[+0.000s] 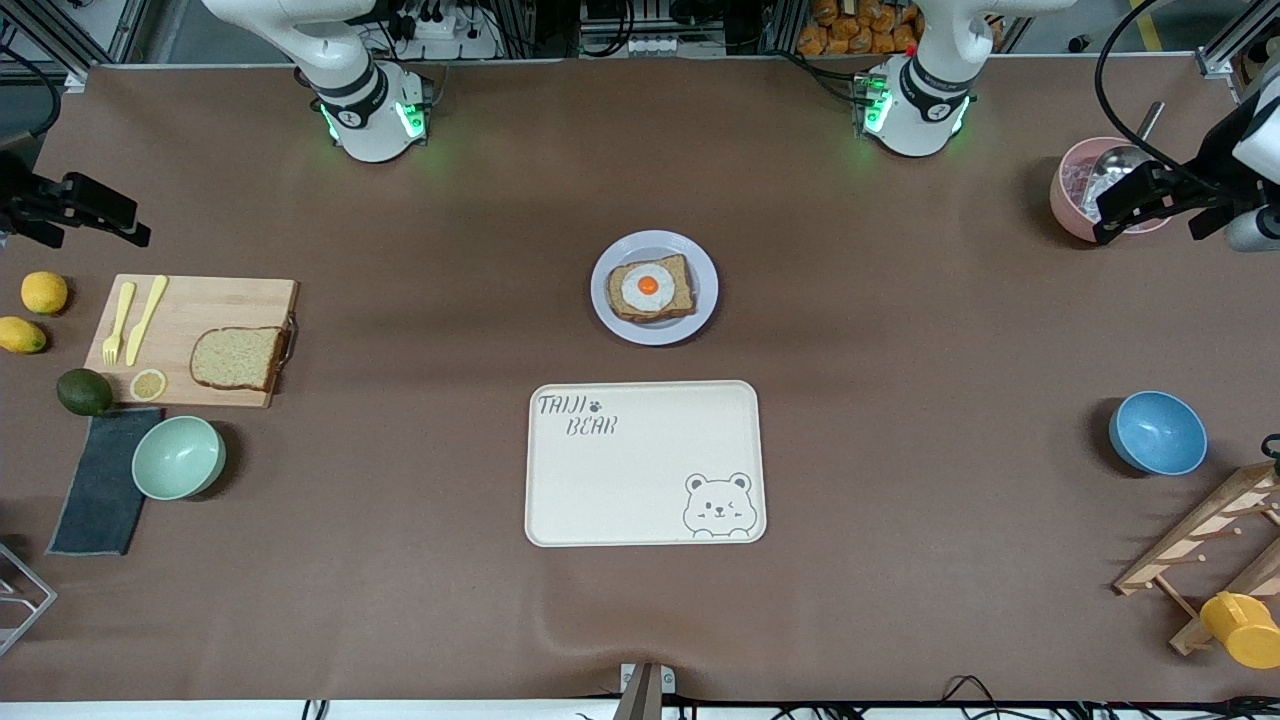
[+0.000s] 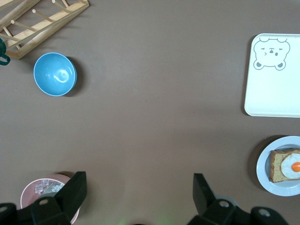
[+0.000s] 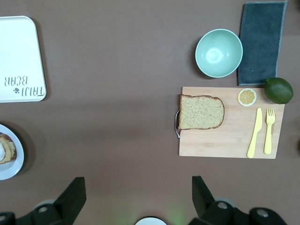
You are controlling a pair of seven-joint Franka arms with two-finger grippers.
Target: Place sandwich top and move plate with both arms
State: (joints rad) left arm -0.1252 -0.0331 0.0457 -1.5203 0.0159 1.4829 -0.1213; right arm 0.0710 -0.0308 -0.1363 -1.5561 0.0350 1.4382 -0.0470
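On the cutting board (image 1: 190,340), sandwich top (image 1: 237,358) awaits pickup; plate (image 1: 606,305) holds egg toast (image 1: 651,288). Left gripper (image 1: 1135,205) and right gripper (image 1: 95,215) wait at their table ends, jaws wide, empty.

Brown matte cloth (image 1: 900,520) covers the whole table. Aluminium frame rails (image 1: 60,40) stand at the upper corners, grey floor between them. Even overhead light, soft shadows under objects.
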